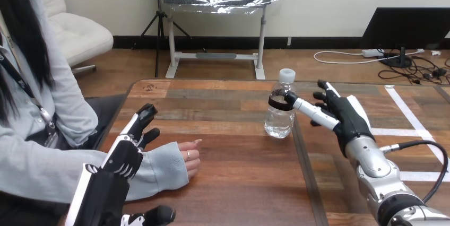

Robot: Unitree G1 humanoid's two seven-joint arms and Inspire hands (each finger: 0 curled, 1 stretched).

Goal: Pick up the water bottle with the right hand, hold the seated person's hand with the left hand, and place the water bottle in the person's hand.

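While water bottle stands upright mid-frame, right hand sits just right of it, fingers spread, one tip touching bottle, gripping nothing. Left hand, lower left, fingers straight, over person's sleeve.

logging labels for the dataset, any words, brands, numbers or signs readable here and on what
No text can be read.
Dark label band on the water bottle: any print is too small to read.
White tape on the table: plain lines, no writing.
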